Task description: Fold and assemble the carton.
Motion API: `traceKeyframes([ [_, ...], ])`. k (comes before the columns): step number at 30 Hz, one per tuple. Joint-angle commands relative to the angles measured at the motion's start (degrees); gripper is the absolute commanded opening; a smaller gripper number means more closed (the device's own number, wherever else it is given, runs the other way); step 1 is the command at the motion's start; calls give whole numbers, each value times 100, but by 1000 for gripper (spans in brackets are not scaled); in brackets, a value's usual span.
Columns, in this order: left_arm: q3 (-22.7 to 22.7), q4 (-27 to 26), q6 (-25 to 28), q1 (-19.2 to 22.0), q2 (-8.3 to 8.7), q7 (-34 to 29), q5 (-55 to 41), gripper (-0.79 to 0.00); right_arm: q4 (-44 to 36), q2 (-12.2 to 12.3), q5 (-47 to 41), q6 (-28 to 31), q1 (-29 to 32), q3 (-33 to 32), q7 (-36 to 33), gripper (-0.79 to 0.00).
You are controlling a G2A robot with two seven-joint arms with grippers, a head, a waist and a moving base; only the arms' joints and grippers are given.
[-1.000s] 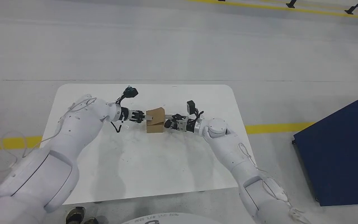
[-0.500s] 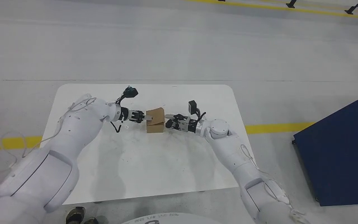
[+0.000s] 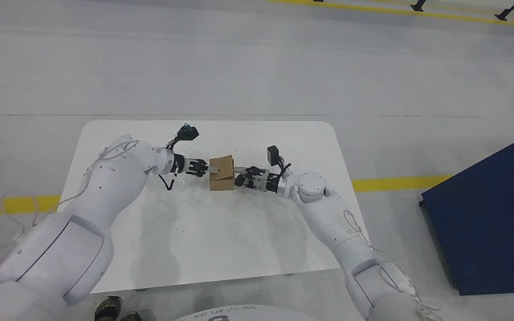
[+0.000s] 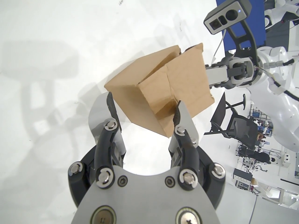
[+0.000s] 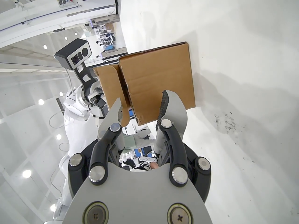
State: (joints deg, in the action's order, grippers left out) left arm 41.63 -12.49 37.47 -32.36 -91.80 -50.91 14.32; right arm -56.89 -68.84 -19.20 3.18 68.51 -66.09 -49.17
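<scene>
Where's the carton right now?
Top view: the carton stands mid-table on the white table, between the left gripper and the right gripper.

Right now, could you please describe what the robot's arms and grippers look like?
The left arm and right arm have smooth, rounded white shells, with black cables at the wrists. Each carries a boxy camera on a black bracket. The left gripper and right gripper match: grey metal plate with screws, black linkages, silvery fingers with black ribbed pads.

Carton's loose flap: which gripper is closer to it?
Right. The right gripper, open, sits right at the flap; the left gripper, also open, brackets the carton at its opposite end.
</scene>
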Motion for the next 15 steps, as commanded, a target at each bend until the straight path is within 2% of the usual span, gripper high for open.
traceKeyframes([
  [1, -5, 1, -25, -9, -4, -10, 21, -317, 11, 1, -8, -22, 8, -9, 43, -449],
  [15, 8, 27, -89, -16, -24, -19, 75, -314, 41, 13, 3, -116, -9, -48, 174, -440],
])
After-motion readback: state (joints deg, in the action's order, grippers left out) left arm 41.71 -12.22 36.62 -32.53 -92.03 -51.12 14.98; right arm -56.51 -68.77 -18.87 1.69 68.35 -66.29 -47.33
